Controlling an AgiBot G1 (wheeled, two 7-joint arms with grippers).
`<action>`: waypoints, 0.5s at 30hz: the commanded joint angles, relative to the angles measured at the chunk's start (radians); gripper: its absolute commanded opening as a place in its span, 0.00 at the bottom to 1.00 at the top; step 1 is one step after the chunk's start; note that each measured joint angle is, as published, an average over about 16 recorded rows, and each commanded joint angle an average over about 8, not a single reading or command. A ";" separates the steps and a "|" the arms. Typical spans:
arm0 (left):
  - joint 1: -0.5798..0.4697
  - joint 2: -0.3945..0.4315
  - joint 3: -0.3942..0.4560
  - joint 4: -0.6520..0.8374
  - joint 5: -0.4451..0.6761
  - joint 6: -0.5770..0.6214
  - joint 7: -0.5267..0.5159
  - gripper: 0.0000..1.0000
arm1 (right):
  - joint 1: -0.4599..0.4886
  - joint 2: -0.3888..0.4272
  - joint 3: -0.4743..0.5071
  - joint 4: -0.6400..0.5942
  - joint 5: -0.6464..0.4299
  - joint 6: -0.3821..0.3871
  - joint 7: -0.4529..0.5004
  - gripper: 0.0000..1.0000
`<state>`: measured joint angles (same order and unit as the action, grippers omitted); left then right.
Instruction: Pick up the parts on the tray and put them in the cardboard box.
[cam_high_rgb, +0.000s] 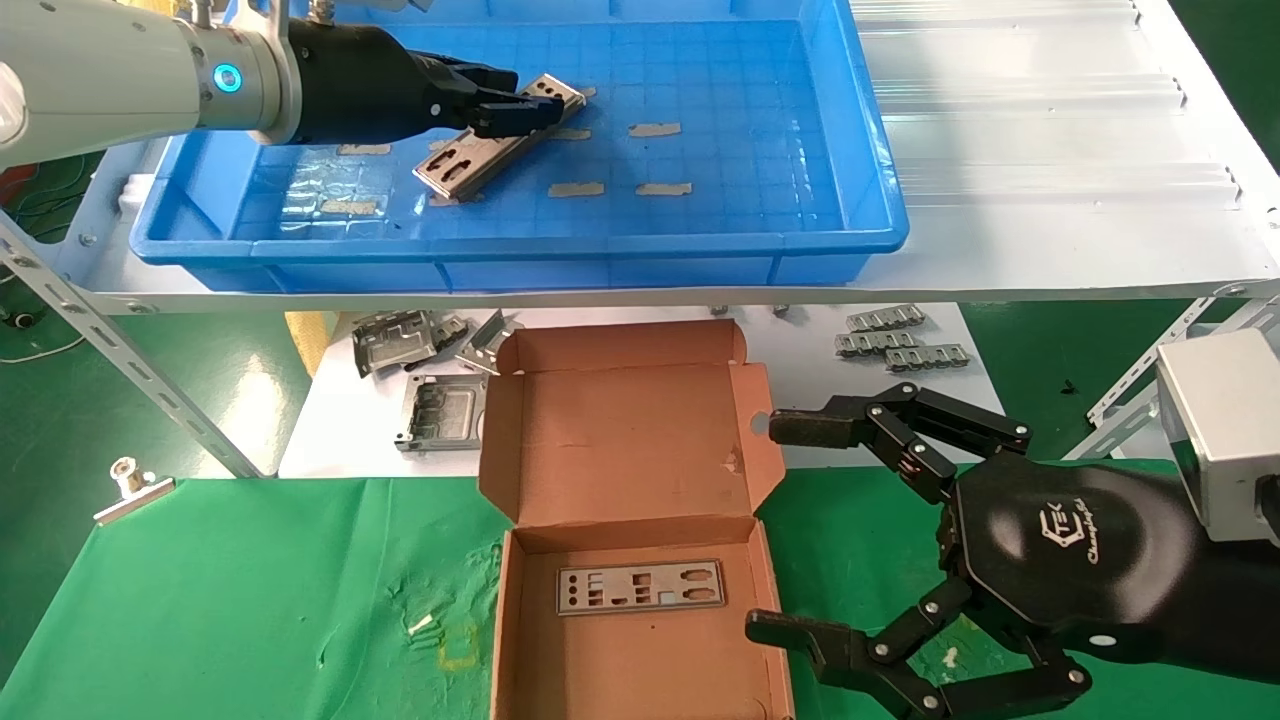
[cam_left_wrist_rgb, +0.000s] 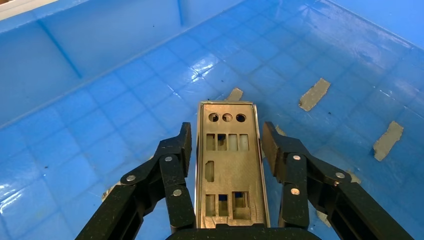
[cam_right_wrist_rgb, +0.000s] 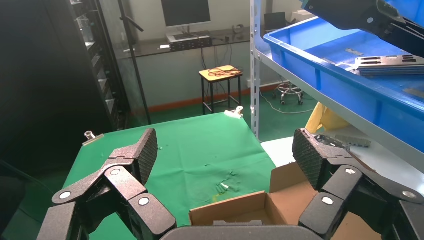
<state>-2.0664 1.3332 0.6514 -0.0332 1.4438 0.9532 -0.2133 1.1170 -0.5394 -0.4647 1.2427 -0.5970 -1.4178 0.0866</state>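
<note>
- Tray (cam_high_rgb: 860, 150): blue, on the upper shelf, holding one remaining part.
- Cardboard box (cam_high_rgb: 620, 420): open, below on the green surface; one plate (cam_high_rgb: 640, 586) already inside.
- Right claw (cam_high_rgb: 790, 530): open, empty, beside the box.
- Left claw (cam_left_wrist_rgb: 227, 150): fingers gripping the part (cam_left_wrist_rgb: 227, 165), its long axis running straight ahead between them.

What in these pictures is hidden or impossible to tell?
- Head view: the left gripper covers the middle of the part in the tray.
- Head view: the cardboard box front is cut off by the frame edge.
</note>
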 joint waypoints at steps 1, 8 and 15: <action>0.001 0.001 0.001 0.000 0.001 0.000 -0.001 0.00 | 0.000 0.000 0.000 0.000 0.000 0.000 0.000 1.00; 0.000 0.000 0.002 -0.003 0.000 -0.001 -0.002 0.00 | 0.000 0.000 0.000 0.000 0.000 0.000 0.000 1.00; -0.009 -0.005 0.000 -0.004 -0.003 0.005 0.000 0.00 | 0.000 0.000 0.000 0.000 0.000 0.000 0.000 1.00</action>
<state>-2.0767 1.3273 0.6502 -0.0367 1.4389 0.9625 -0.2134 1.1170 -0.5394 -0.4647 1.2427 -0.5970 -1.4178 0.0866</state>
